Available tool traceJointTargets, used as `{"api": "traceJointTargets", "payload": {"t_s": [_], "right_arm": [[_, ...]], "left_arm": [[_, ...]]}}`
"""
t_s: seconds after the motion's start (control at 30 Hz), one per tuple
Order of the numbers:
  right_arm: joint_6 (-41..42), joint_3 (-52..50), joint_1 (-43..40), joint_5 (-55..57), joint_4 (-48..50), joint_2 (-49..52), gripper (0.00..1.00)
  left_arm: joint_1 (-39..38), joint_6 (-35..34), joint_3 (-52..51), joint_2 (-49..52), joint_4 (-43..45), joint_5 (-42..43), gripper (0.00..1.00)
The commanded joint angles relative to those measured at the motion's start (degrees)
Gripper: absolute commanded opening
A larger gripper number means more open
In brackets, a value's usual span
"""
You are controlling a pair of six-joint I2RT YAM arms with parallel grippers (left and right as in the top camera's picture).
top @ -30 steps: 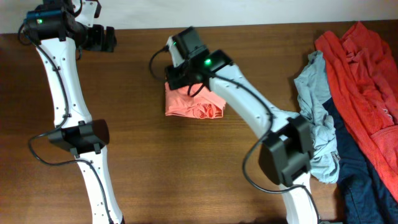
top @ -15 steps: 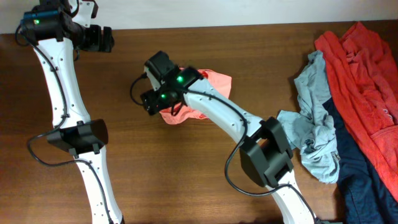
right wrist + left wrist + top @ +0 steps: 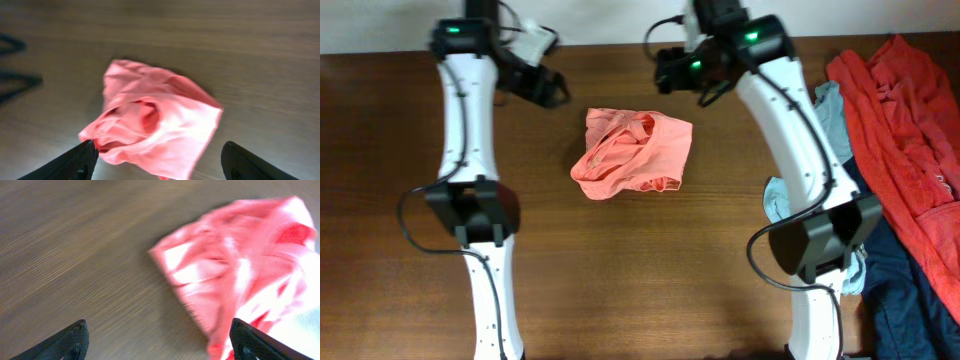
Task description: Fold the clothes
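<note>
The salmon-pink shirt (image 3: 632,153) lies in a loose, rumpled bundle near the middle of the brown wooden table (image 3: 620,280), apart from both arms. Its right part is flatter, with a fairly straight edge, while its left part is bunched into soft ridges and hollows with darker creases between them. In the overhead view its long axis runs roughly across the table, tilted a little, from a rounded lower-left corner up to an upper-right corner. The left gripper (image 3: 161,342) hangs over the table just behind and left of the bundle. Its two fingers are spread wide, and only table and the near edge of the shirt show below the gap; it grips nothing. The right gripper (image 3: 161,161) hangs behind and right of the bundle, also spread wide and empty, with the shirt lying below it. At the table's right edge sits a heap of other clothes: one red garment (image 3: 905,120), one pale grey-blue garment (image 3: 828,140) and one navy garment (image 3: 905,290), overlapping each other. That makes one pink shirt in the middle, three garments in the heap as far as colours tell, and two arms.
</note>
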Motion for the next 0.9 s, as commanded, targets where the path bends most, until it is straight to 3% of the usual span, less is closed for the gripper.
{"api": "traceJointTargets", "payload": {"t_s": [0.0,0.23,0.37,0.87], "right_arm": [[0.5,0.4,-3.4,0.5,-1.8,-0.3,0.84],[0.2,0.4,-6.7,0.5,-4.9,-0.2,0.84],[0.2,0.4,-6.7,0.8,-4.9,-0.2,0.84],[0.0,0.3,-6.7,1.6,-4.9,-0.1,0.84]], "left_arm": [[-4.2,12.5,-3.0,0.0,1.1,5.1,0.89],[-7.6,20.5,-5.9,0.1,1.6,3.3,0.77],[-8.3,21.0,-9.4,0.2,2.8,1.1,0.69],[-10.5,22.9,-16.0,0.4,4.2,1.7,0.64]]}}
